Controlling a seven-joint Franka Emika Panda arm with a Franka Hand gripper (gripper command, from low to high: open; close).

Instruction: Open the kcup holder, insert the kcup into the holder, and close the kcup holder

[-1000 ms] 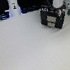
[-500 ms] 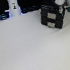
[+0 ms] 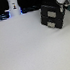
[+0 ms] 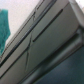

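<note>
The kcup holder [image 3: 53, 15] sits on the table [image 3: 30, 51] at the exterior view's far right, with the post [image 3: 13, 7] well apart to its left

No readable text, brand, number or sign is found in either view; a small dark mark is seen on the white post [image 3: 13, 5] at the upper left of the exterior view, but it is too blurred to be read as a letter or digit; the front panels of the kcup holder [image 3: 52, 16] carry no legible label; the wrist view is blurred and nothing written can be made out.
</note>
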